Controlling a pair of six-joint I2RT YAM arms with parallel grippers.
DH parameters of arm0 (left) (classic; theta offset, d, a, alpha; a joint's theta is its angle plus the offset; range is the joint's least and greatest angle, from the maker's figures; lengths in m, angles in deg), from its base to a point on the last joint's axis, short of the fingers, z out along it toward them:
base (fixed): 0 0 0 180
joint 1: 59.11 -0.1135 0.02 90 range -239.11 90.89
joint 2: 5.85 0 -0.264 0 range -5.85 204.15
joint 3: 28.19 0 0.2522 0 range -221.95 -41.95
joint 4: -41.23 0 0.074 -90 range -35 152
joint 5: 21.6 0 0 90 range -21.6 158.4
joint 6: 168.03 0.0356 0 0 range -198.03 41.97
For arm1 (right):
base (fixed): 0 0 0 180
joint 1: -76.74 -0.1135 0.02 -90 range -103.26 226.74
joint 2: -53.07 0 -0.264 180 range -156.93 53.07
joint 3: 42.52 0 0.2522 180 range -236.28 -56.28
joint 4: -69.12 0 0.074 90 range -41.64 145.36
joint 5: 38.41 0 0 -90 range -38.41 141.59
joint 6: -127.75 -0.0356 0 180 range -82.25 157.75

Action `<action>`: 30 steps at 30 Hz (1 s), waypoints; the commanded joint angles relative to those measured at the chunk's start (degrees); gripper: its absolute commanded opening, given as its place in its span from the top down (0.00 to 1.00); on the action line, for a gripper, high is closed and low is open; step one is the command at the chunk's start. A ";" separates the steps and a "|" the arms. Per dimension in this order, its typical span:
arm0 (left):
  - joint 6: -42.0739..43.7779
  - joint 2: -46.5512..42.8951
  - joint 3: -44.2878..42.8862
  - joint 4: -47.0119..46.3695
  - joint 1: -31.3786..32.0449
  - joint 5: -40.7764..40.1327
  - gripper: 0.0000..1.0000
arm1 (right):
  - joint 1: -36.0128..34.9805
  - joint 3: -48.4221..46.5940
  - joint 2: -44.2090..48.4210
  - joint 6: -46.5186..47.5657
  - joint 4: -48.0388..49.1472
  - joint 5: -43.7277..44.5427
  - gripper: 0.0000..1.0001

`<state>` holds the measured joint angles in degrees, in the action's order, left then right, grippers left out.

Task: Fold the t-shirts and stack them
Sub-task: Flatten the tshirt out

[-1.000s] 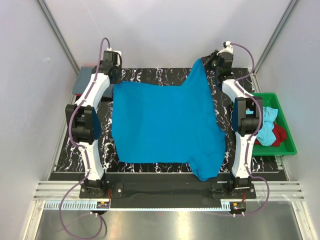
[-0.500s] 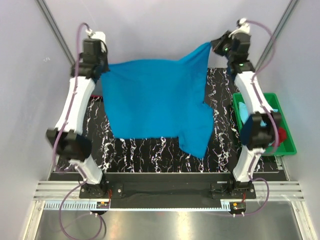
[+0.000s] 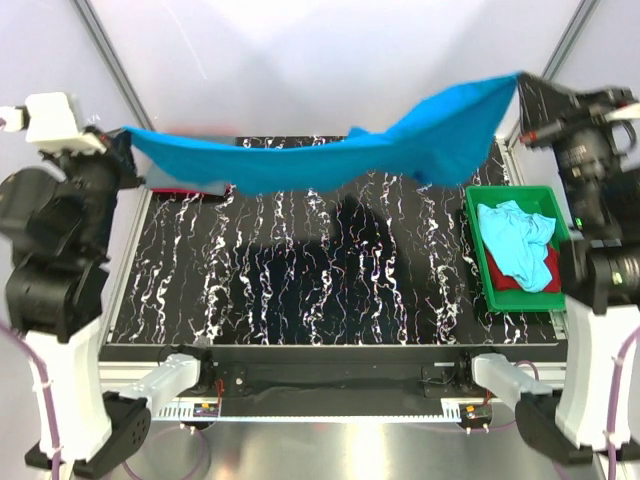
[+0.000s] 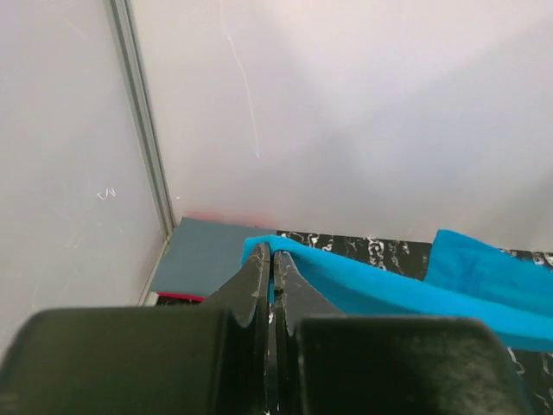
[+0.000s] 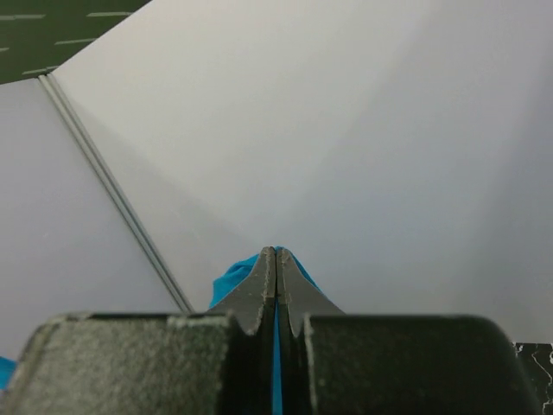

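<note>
The bright turquoise-blue t-shirt (image 3: 330,160) hangs stretched high above the black marbled table (image 3: 330,270) between both arms. My left gripper (image 3: 125,135) is shut on its left corner; in the left wrist view the cloth (image 4: 389,285) runs from the closed gripper (image 4: 273,252) to the right. My right gripper (image 3: 520,82) is shut on the right corner; in the right wrist view blue cloth (image 5: 233,277) shows behind the closed gripper (image 5: 276,251). A folded slate grey-blue t-shirt (image 3: 175,180) lies at the table's far left corner and shows in the left wrist view (image 4: 203,259).
A green tray (image 3: 480,255) at the right edge holds a light aqua shirt (image 3: 515,240) over a red one (image 3: 545,270). White enclosure walls stand close behind and beside both arms. A red edge shows under the grey shirt (image 4: 177,296).
Both arms have risen and spread apart, lifting the turquoise shirt off the table until it hangs taut in the air. The table under it is now uncovered.
</note>
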<state>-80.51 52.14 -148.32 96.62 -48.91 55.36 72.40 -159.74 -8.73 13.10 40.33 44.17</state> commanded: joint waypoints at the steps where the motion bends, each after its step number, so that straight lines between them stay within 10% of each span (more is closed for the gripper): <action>1: -0.94 -2.01 -2.52 2.05 0.00 2.83 1.00 | 0.12 0.28 3.16 0.30 -7.47 -0.76 1.00; 10: -1.65 -1.84 -9.29 6.71 0.00 6.01 1.00 | 0.12 -6.22 6.53 0.64 -10.29 1.18 1.00; 19: 2.39 13.44 -7.55 6.10 -0.09 -0.92 1.00 | 0.21 -12.39 -14.21 6.27 -8.45 1.62 1.00; 30: 3.80 42.53 4.23 -2.15 -7.10 5.71 1.00 | 0.21 15.92 -38.37 3.03 32.94 -5.85 1.00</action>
<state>-76.53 93.28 -144.73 98.44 -52.61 57.43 72.40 -145.21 -44.49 17.87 56.60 40.91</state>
